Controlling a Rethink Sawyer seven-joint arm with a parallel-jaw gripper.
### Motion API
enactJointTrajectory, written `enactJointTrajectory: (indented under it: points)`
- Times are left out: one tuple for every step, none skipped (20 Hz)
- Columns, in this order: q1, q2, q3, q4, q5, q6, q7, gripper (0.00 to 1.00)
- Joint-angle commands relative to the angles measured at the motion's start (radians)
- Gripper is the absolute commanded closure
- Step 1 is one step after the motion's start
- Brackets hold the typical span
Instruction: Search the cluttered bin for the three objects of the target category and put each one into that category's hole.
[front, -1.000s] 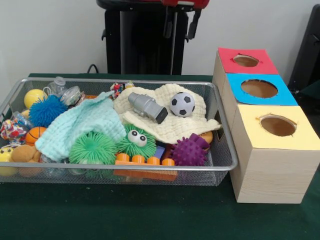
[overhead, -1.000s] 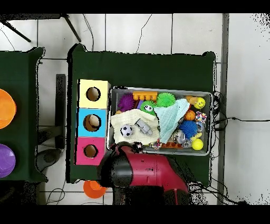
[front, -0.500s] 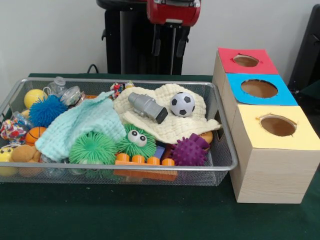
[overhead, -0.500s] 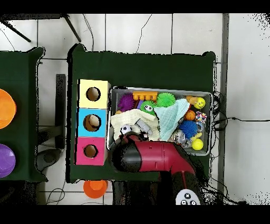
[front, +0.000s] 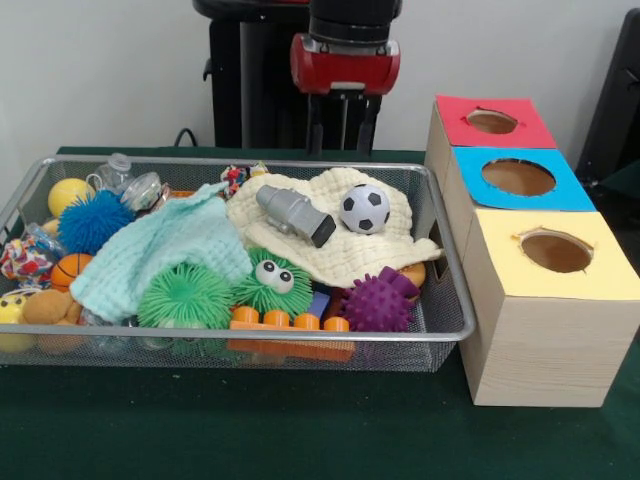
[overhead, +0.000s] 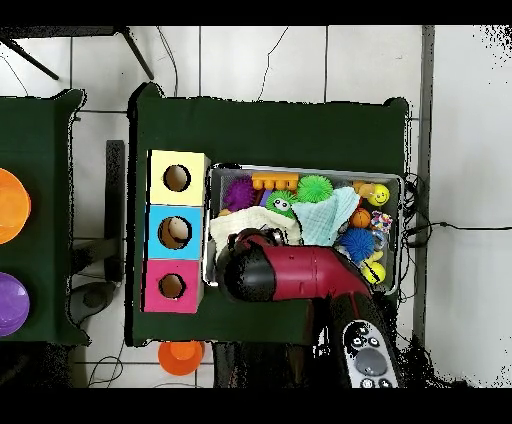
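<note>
A wire mesh bin (front: 452, 330) holds a jumble of toys. A black-and-white soccer ball (front: 365, 209) and a grey cylinder toy (front: 296, 215) lie on a cream cloth (front: 350, 255). Toward the front are a purple spiky ball (front: 380, 300), a green fuzzy toy with eyes (front: 272, 283) and a green spiky ball (front: 185, 295). On the left lie a blue spiky ball (front: 92, 220), a yellow ball (front: 68, 193) and a small basketball (front: 70, 268). My gripper (front: 342, 140) hangs open and empty above the bin's far rim, behind the soccer ball. In the overhead view the arm (overhead: 290, 275) hides it.
Three wooden boxes stand to the right of the bin, with a red-topped hole (front: 492, 121), a blue-topped hole (front: 518, 177) and a yellow-topped hole (front: 556, 251). A mint cloth (front: 165, 250) covers the bin's middle. An orange block (front: 288, 325) lies at the front.
The gripper has come down from the top edge toward the bin's far rim. In the overhead view the arm has swung over the bin and now covers the soccer ball.
</note>
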Motion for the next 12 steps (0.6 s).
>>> enactJointTrajectory:
  points:
    - [-0.015,0.154,0.108,-0.155,-0.083,-0.059,-0.023,0.0]
    - [-0.014,0.166,0.104,-0.163,-0.088,-0.07,-0.018,0.0]
    - [-0.017,0.17,0.105,-0.162,-0.093,-0.078,-0.016,0.0]
    - [-0.022,0.176,0.11,-0.163,-0.099,-0.09,-0.016,0.0]
    - [-0.027,0.172,0.113,-0.155,-0.104,-0.1,-0.014,0.0]
    - [-0.032,0.178,0.116,-0.154,-0.113,-0.117,-0.011,0.0]
    - [-0.037,0.181,0.118,-0.149,-0.12,-0.13,-0.009,0.0]
    - [-0.047,0.186,0.126,-0.144,-0.129,-0.156,-0.005,0.0]
    - [-0.053,0.189,0.132,-0.141,-0.136,-0.167,-0.005,0.0]
    - [-0.063,0.197,0.141,-0.137,-0.144,-0.182,-0.007,0.0]
    - [-0.068,0.203,0.145,-0.137,-0.151,-0.189,-0.006,0.0]
    - [-0.077,0.214,0.154,-0.137,-0.158,-0.193,-0.01,0.0]
